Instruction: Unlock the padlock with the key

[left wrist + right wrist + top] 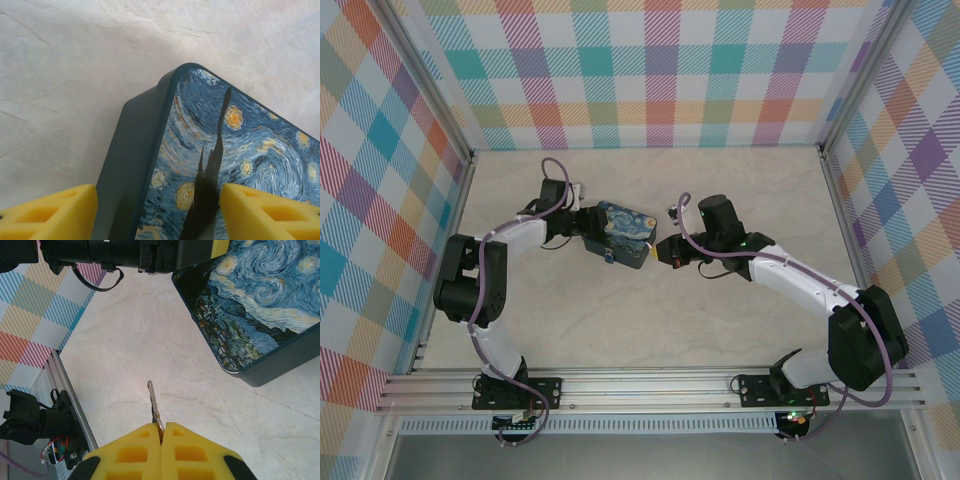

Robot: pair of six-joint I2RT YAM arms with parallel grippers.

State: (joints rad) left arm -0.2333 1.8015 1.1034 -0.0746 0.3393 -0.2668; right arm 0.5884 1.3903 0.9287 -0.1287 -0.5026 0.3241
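Pinching the slim dark-grey metal key (155,405), the right gripper (161,426) is fully closed, with the key's blade jutting ahead. The left gripper (157,210), jaws spread apart, straddles a corner of the dark-blue starry-night painted box (240,150).

The left arm (515,235) and right arm (800,285) share one build: white links between bulky black joints, each trailed by a looping purple cable (552,165) and standing on a black base plate (515,390). The left tool (157,215) and right tool (161,432) have yellow fingers (50,215) with moulded hollows.
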